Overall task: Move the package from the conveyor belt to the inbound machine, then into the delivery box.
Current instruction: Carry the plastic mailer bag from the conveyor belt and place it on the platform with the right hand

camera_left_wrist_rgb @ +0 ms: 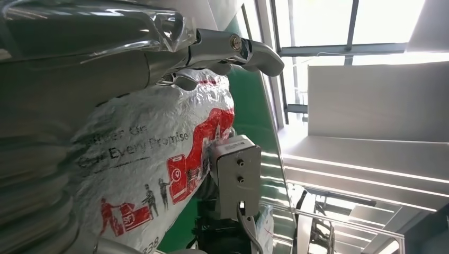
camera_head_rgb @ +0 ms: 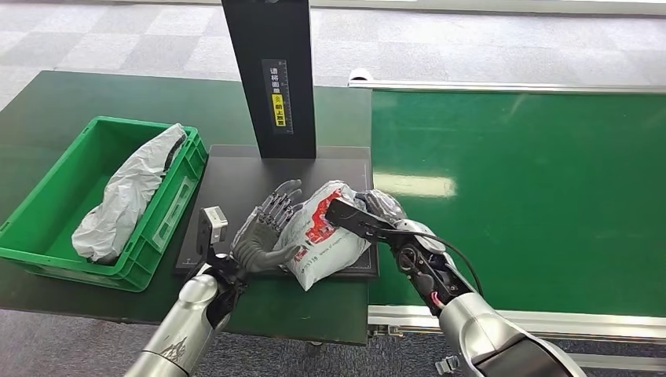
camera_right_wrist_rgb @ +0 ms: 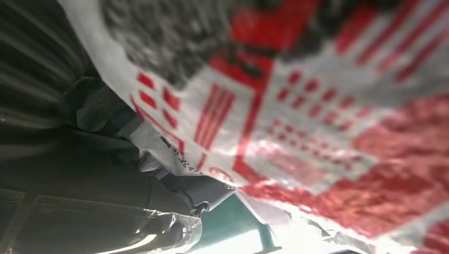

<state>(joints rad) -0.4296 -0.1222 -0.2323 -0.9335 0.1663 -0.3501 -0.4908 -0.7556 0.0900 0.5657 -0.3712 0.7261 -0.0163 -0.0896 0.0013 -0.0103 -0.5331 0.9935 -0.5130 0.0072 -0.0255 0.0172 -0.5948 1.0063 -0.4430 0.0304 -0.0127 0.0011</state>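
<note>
A white package with red print (camera_head_rgb: pixel 326 236) sits at the front right corner of the inbound machine's black plate (camera_head_rgb: pixel 236 188). My left hand (camera_head_rgb: pixel 265 228) presses its spread fingers against the package's left side. My right hand (camera_head_rgb: pixel 382 210) grips the right side, so the package is held between both hands. The left wrist view shows the package (camera_left_wrist_rgb: pixel 153 159) close up, with my left hand's fingers (camera_left_wrist_rgb: pixel 233 47) curved over its edge. In the right wrist view the blurred package (camera_right_wrist_rgb: pixel 317 106) lies against my right hand (camera_right_wrist_rgb: pixel 106 159).
The green delivery box (camera_head_rgb: pixel 47 236) stands left of the plate, with a white bag (camera_head_rgb: pixel 129 192) inside it. The machine's black post (camera_head_rgb: pixel 275 71) rises at the plate's back. The green conveyor belt (camera_head_rgb: pixel 518 196) runs on the right.
</note>
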